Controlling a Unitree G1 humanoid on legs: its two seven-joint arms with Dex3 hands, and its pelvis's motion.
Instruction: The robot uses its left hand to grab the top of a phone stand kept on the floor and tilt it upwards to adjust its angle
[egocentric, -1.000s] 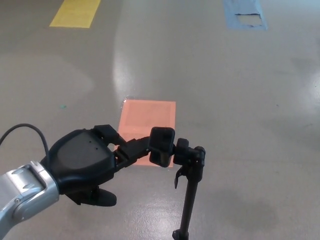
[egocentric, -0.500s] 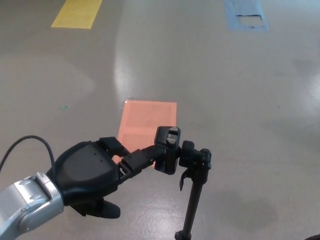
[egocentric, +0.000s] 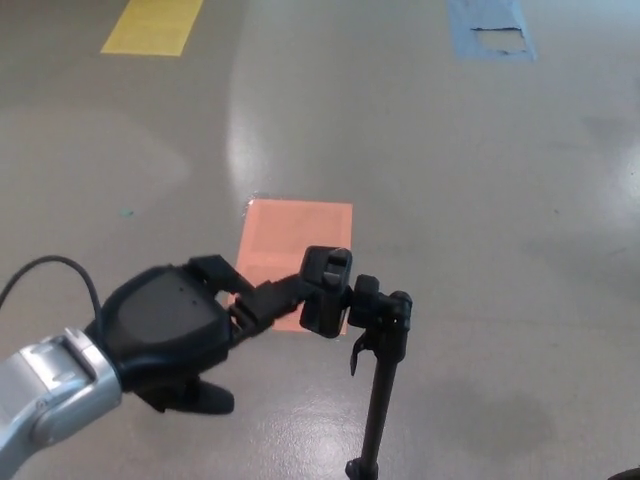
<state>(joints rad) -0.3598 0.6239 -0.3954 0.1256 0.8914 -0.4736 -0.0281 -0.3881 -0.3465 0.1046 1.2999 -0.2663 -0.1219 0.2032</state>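
A black phone stand (egocentric: 380, 385) rises on a thin pole from the floor at the bottom centre of the head view. Its clamp head (egocentric: 326, 291) sits at the top, joined to a pivot knob (egocentric: 385, 310). My left hand (egocentric: 185, 330) reaches in from the lower left, and its fingers (egocentric: 275, 297) are closed on the clamp head. The pole's foot is cut off by the bottom edge. My right hand does not show.
An orange rectangle (egocentric: 295, 250) is taped on the grey floor just behind the stand. A yellow patch (egocentric: 152, 25) lies at the far left and a blue patch (egocentric: 488, 27) at the far right. A black cable (egocentric: 45, 275) loops off my left forearm.
The clamp head and my left hand dipped lower and to the right half a second ago, then came back up and left. The grip on the clamp has held throughout.
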